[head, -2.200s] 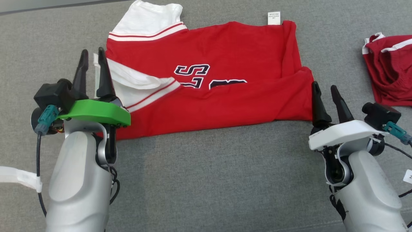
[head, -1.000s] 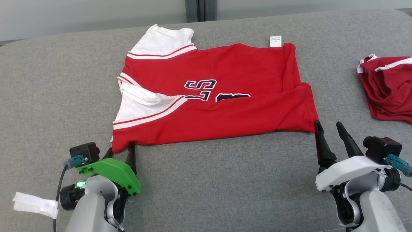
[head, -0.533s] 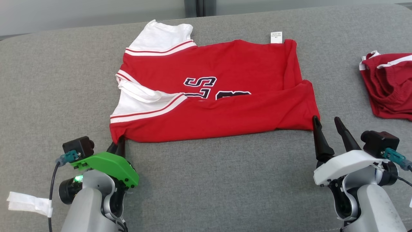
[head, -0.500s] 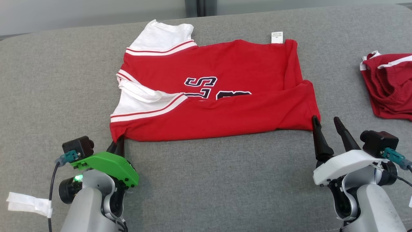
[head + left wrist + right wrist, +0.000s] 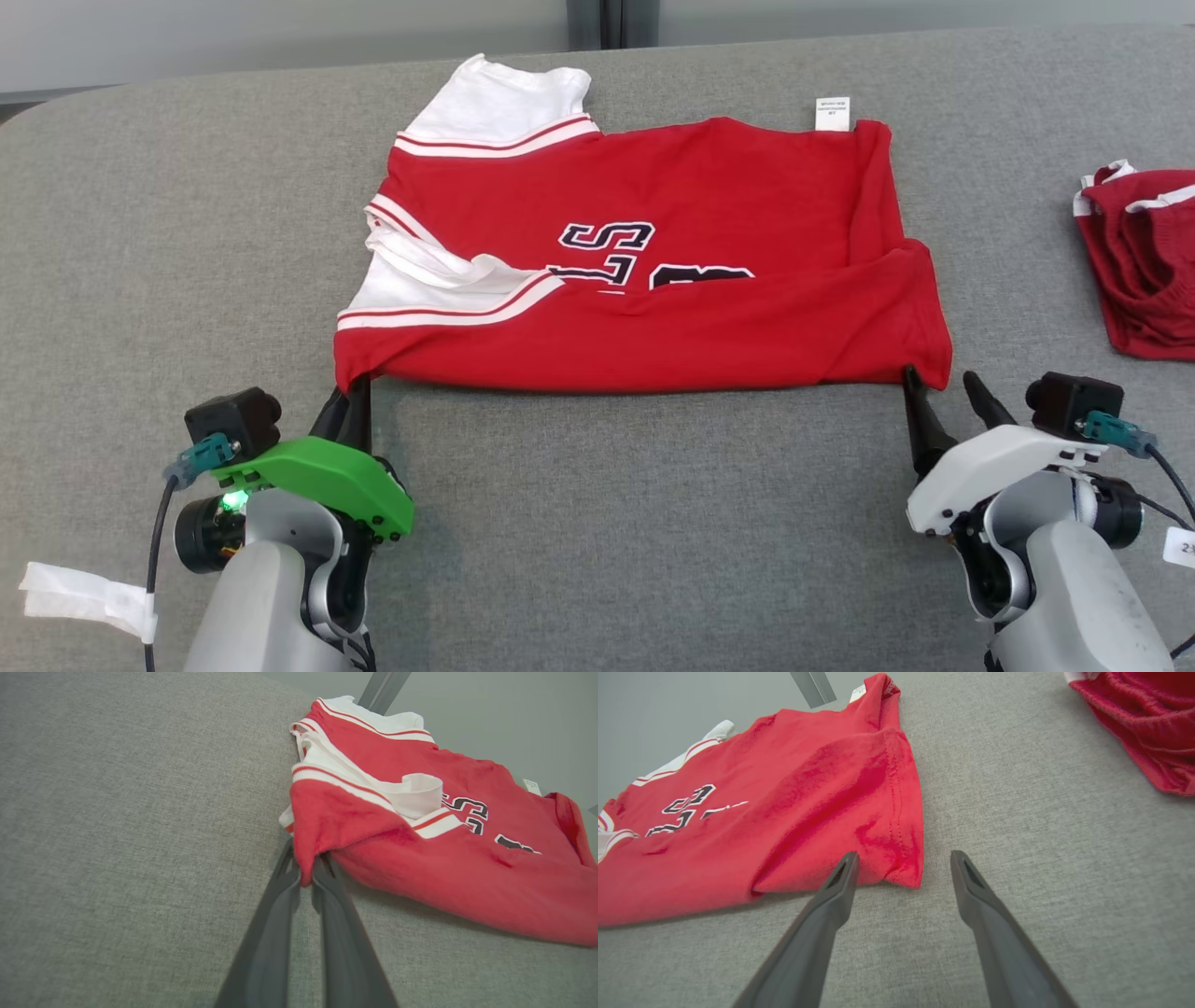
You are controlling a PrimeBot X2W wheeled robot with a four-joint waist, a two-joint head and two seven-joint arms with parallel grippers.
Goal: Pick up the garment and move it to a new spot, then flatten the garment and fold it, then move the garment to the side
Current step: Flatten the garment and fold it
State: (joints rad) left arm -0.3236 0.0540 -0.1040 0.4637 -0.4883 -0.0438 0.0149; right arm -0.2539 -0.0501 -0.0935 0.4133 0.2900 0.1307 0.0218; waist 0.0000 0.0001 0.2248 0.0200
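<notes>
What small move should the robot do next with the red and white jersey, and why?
Probably close the right tool: its jaws stand open around the near right corner of the red and white jersey, while the left tool is shut on the near left corner.

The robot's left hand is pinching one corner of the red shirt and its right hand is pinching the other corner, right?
Not quite. The left gripper pinches its corner of the red shirt, but the right gripper is open, not pinching, as the right wrist view shows.
</notes>
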